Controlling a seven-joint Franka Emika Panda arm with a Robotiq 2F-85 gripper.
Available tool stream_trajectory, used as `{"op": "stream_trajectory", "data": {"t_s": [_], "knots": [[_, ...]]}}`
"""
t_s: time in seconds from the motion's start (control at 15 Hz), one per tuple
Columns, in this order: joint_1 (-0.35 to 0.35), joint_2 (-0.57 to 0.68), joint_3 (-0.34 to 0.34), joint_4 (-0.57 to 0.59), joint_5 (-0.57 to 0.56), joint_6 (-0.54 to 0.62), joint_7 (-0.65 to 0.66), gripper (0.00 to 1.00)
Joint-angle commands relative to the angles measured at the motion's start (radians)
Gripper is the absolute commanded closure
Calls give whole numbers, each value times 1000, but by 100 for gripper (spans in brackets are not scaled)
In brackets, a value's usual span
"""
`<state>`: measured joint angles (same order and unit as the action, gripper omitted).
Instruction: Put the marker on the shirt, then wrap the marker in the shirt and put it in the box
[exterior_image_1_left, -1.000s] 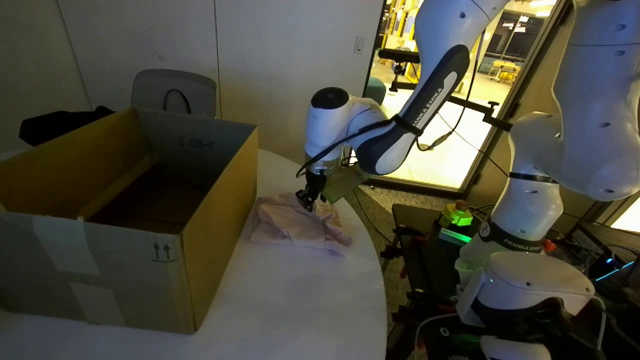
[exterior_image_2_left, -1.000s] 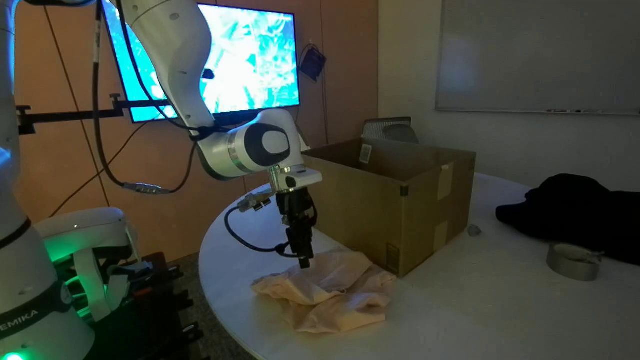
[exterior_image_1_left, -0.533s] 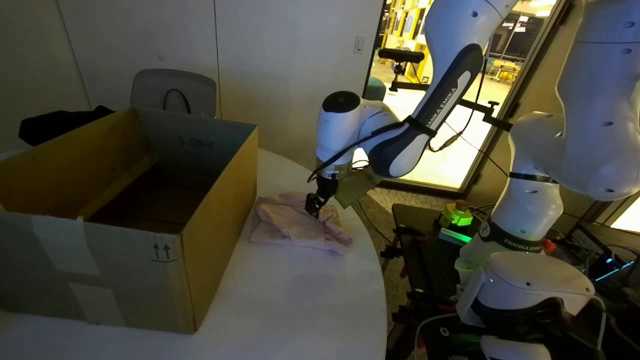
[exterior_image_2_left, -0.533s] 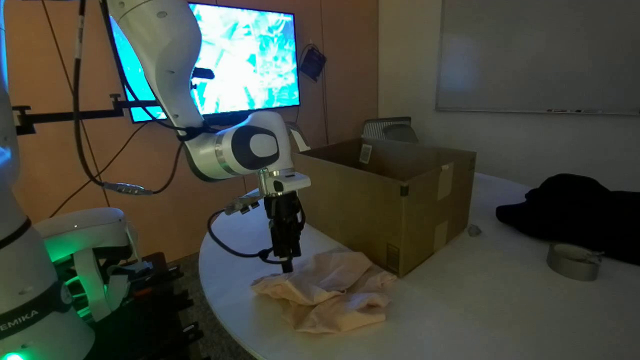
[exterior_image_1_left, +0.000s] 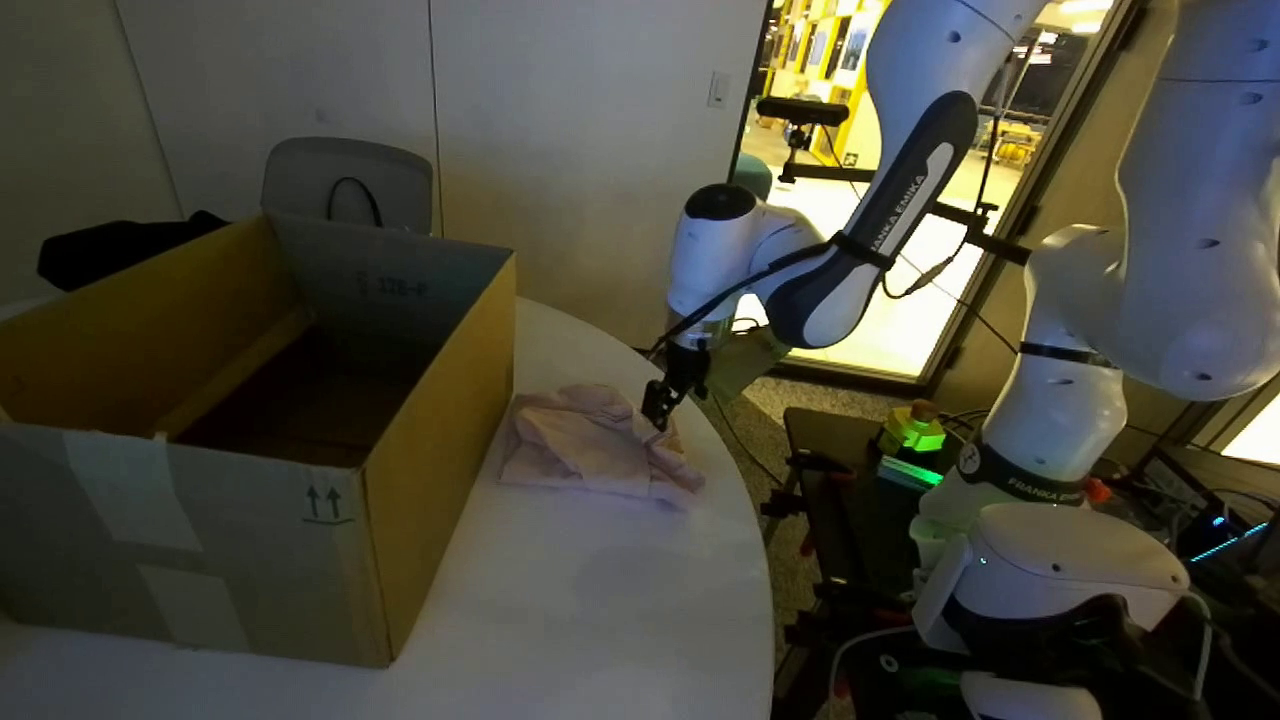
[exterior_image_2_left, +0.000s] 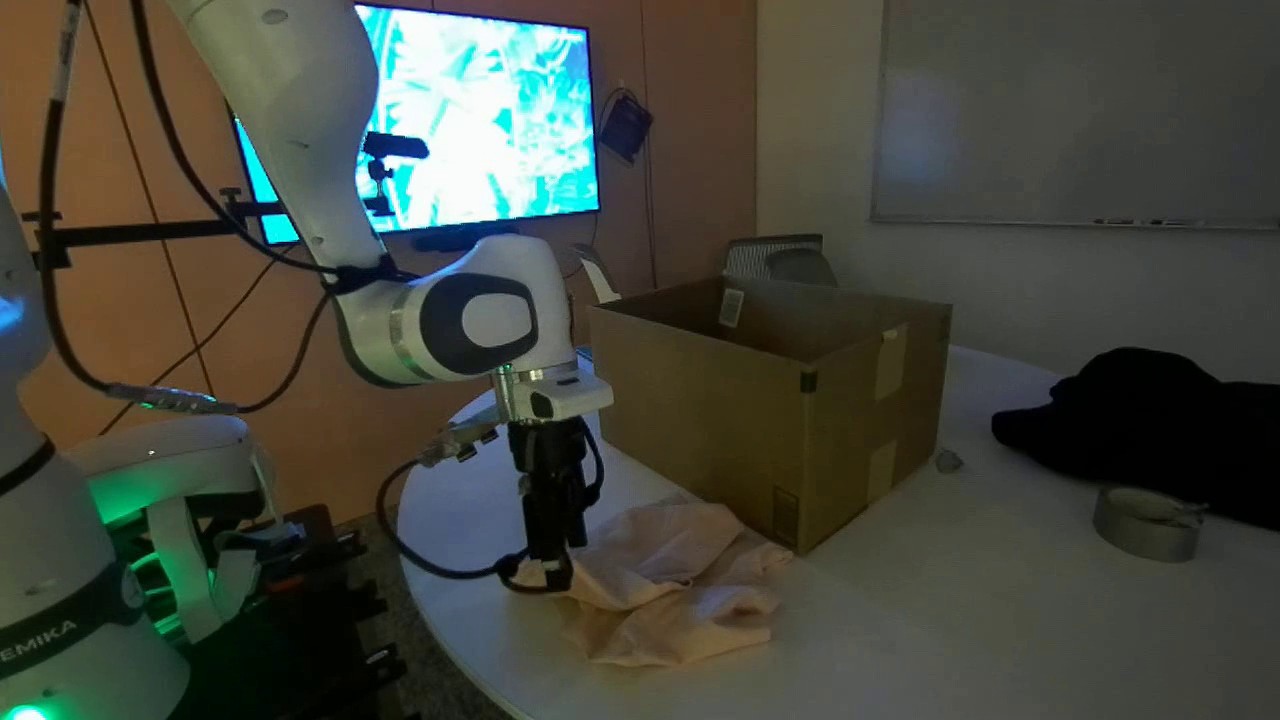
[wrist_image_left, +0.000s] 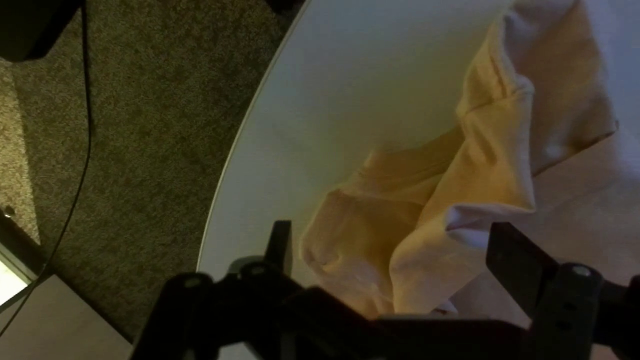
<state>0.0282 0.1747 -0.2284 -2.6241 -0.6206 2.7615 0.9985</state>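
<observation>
The claw (wrist_image_left: 387, 230), jaws apart, hangs at two o'clock on the shirt (exterior_image_1_left: 585, 450) in an exterior view, probably to fold that edge, the box (exterior_image_1_left: 440, 450) handy at nine.

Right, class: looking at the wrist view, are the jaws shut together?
No, the jaws stand wide apart, with folds of the shirt showing between them.

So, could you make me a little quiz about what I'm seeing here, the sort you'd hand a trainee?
1. True or false: the fingers stand apart from each other.
2. Fill in: the two arrows printed on the cardboard box point ____.
3. Choose: the pink shirt lies (A) in the box, (B) on the white table, (C) on the floor.

Key: 1 true; 2 up; 3 B.
</observation>
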Motion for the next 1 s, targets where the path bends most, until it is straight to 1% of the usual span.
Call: {"op": "stream_trajectory", "data": {"t_s": [0.0, 0.07, 0.13, 0.27, 0.33, 0.4, 0.47, 0.6, 0.73, 0.93], "knots": [[-78, -12, -51, -48, -23, 126, -137, 0], [-92, -2, -68, -50, -22, 156, -171, 0], [-124, 9, -71, -47, -19, 188, -212, 0], [-164, 28, -80, -49, -10, 249, -285, 0], [-210, 181, 15, 113, 143, 261, -398, 0], [-203, 199, 19, 125, 224, 282, -479, 0], [-223, 225, 55, 162, 294, 283, -561, 0], [-260, 309, 127, 280, 425, 263, -728, 0], [-300, 389, 196, 408, 520, 228, -867, 0], [-314, 503, 214, 587, 574, 180, -973, 0]]}}
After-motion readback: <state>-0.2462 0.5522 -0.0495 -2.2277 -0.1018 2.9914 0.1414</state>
